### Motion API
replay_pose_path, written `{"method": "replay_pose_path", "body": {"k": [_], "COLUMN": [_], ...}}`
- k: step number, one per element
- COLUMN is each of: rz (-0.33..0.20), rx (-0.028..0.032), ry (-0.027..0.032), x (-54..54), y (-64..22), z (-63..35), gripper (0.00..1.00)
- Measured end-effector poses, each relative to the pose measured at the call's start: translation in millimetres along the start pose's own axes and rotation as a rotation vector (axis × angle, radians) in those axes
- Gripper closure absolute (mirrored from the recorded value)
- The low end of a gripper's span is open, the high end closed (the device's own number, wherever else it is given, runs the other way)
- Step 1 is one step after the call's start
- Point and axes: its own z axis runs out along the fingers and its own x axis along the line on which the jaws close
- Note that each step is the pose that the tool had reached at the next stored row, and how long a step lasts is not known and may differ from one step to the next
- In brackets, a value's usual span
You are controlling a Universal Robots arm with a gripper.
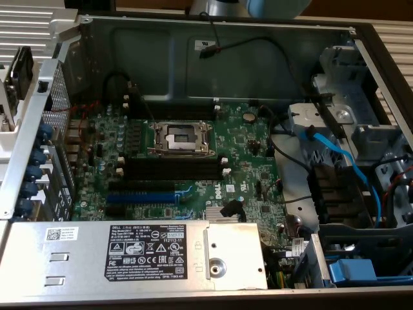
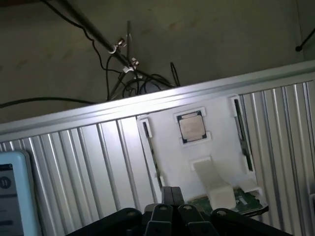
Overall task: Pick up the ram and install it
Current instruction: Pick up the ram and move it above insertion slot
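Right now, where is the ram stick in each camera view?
Exterior view: the ram is probably the dark slab at the exterior view's left edge, outside the case.
Wrist view: thin dark stick on edge in the white tray, beside the processor.
Shared landmark: the ribbed metal tabletop.

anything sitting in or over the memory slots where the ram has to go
Nothing visible does. In the exterior view the black memory slots beside the CPU socket stand bare, with no stick seated in them and no cable lying across them.
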Motion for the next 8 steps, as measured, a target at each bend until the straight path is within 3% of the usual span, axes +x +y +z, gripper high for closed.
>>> {"method": "replay_pose_path", "body": {"k": [8], "rz": [-0.134], "rx": [0.0028], "ry": [-0.0112], "x": [0.0], "y": [-0.9], "z": [2.6], "gripper": [0.90]}}
